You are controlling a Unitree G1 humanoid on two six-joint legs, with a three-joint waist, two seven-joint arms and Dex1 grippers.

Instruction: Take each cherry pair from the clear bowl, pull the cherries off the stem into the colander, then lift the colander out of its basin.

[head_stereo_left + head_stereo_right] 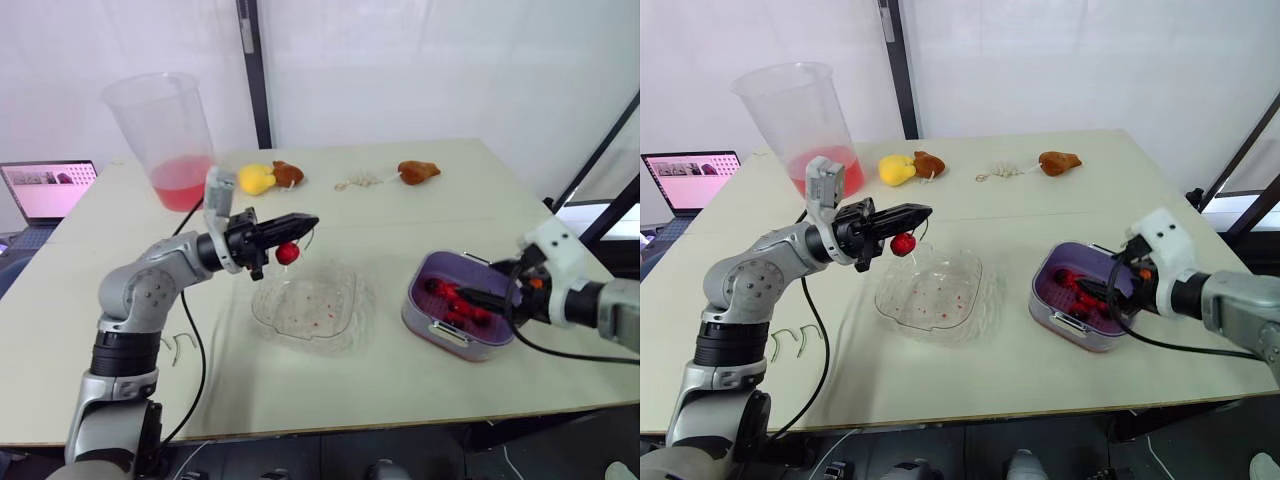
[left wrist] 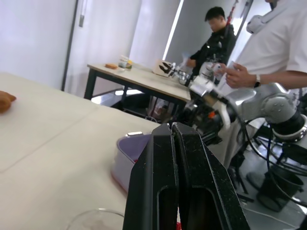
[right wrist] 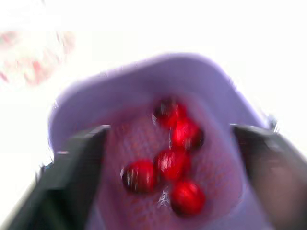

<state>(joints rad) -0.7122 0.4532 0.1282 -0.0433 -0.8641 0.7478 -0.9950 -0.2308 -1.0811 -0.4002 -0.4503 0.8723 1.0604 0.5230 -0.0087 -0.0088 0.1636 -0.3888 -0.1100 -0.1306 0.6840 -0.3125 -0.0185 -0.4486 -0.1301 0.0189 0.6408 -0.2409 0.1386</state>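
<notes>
The left gripper [image 1: 300, 221] has its black jaws clenched on the thin stem of a round, glossy red cherry [image 1: 287, 253], which dangles just beneath them. Lower still under those jaws, on the pale bench [image 1: 400, 210], sits the clear, wavy-edged plastic bowl [image 1: 350, 292], flecked with red. The right gripper [image 1: 472, 298] has its jaws spread wide, released, reaching into the purple mesh colander [image 1: 432, 272] inside its pale basin [image 1: 445, 337]. Several shiny red cherries [image 3: 172, 163] lie between those jaws.
</notes>
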